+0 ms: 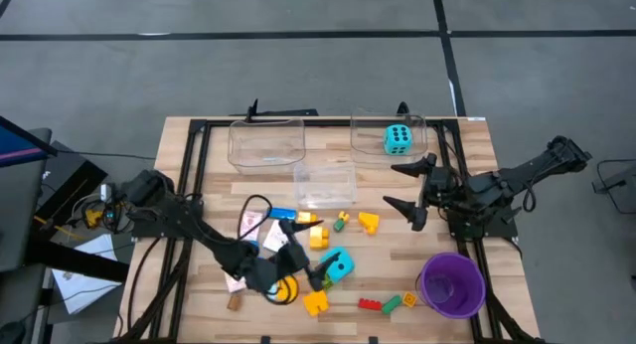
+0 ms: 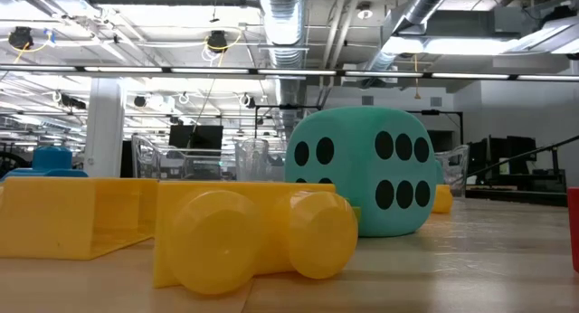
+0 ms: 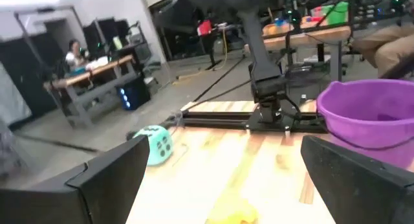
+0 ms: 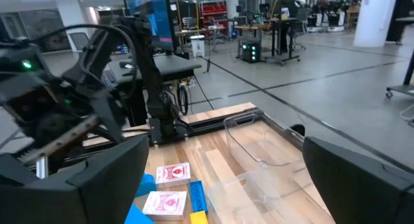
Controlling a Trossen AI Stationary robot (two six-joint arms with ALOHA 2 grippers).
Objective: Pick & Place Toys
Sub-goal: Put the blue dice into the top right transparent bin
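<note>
Dice [image 1: 398, 138]: two; bins [image 1: 266, 142]: three; cup [image 1: 451, 283]: one; both end effectors wide, empty.

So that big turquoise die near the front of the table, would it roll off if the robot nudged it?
Probably a little: the turquoise die has rounded corners, so it could tumble, though its flat faces should stop it soon. It looks matte and soft, likely foam, so probably light and easy to grip.
</note>
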